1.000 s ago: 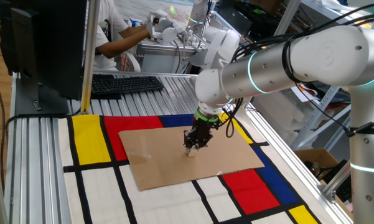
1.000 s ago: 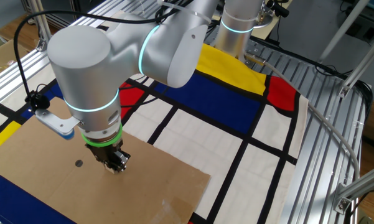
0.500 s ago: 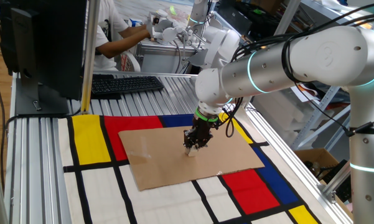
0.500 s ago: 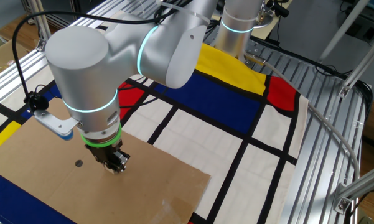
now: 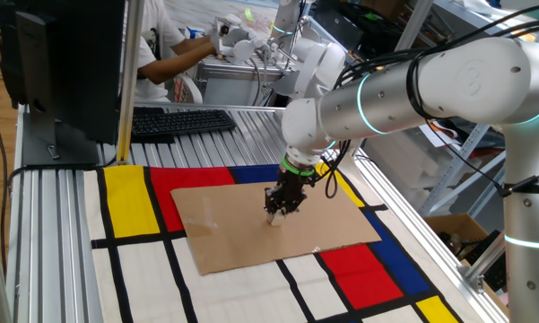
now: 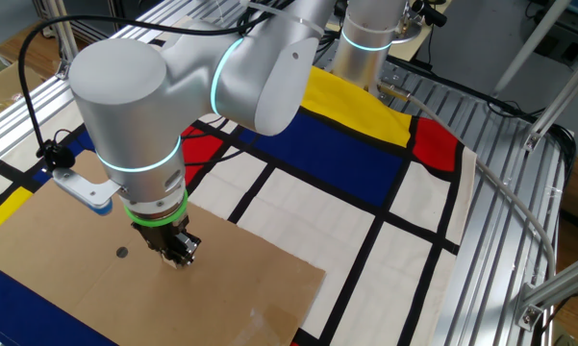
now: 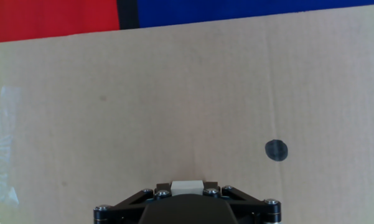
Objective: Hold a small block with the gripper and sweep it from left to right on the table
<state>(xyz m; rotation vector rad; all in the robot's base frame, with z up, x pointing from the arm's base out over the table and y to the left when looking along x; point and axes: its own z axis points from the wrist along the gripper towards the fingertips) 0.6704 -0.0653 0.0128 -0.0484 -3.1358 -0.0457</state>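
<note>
Cardboard [image 7: 174, 93] fills hand view, where the pincer [image 7: 187, 194] visibly pinches the block [image 7: 187, 185].

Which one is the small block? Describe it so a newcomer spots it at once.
Find the brown cardboard sheet on the coloured mat. The small block is the pale beige cube pinched in the black pincer, unlike the flat dark dot marked beside it.

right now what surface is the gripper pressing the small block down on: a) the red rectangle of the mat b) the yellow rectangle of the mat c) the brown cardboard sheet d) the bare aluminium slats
c: the gripper points down with the small block pinched between its fingers, and plain brown cardboard sheet lies all around it, with the mat's red and blue only past the sheet's far edge in the hand view.
</note>
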